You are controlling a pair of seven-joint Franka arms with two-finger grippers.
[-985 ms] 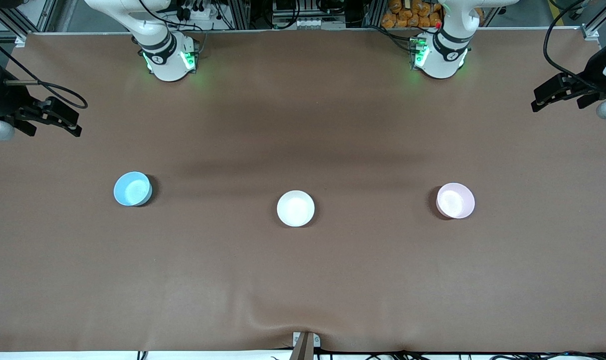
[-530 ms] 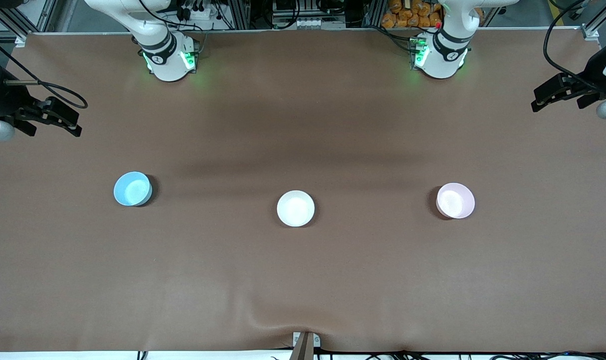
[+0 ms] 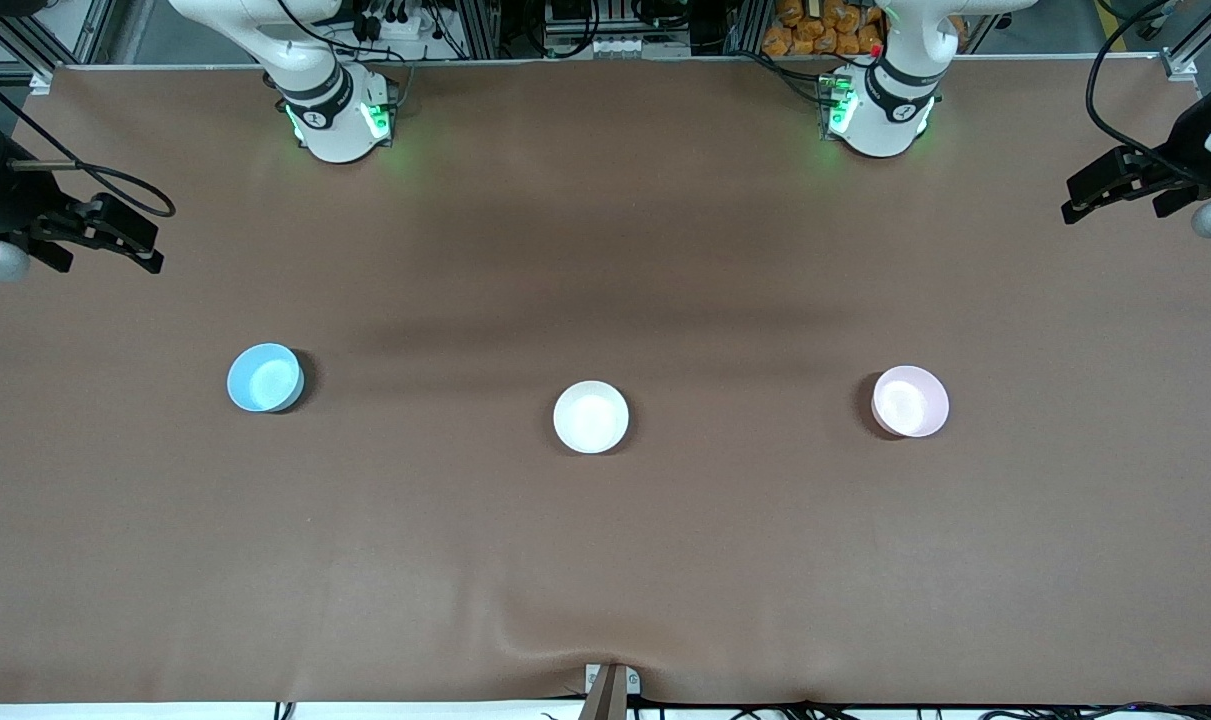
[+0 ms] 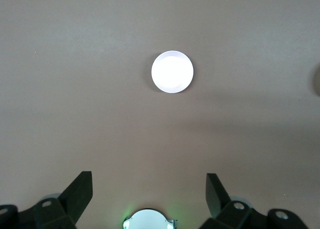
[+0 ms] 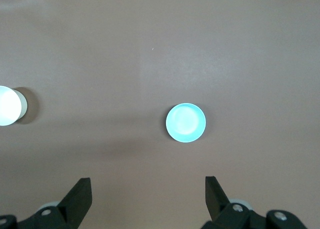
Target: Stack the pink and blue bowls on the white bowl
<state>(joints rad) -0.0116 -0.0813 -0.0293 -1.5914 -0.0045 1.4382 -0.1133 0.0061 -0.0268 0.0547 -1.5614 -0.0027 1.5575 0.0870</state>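
Three small bowls stand apart in a row on the brown table. The blue bowl (image 3: 265, 378) (image 5: 186, 122) is toward the right arm's end, the white bowl (image 3: 591, 417) (image 5: 6, 106) is in the middle, and the pink bowl (image 3: 910, 401) is toward the left arm's end. In the left wrist view the pink bowl (image 4: 172, 71) looks washed out. My left gripper (image 3: 1073, 200) (image 4: 149, 178) hangs high over the left arm's end, open and empty. My right gripper (image 3: 150, 245) (image 5: 147, 181) hangs high over the right arm's end, open and empty.
The arm bases (image 3: 337, 115) (image 3: 880, 110) stand along the table edge farthest from the front camera, with green lights on. The brown cloth (image 3: 605, 560) has a wrinkle by a clamp (image 3: 610, 686) at the near edge. Cables and racks line the back.
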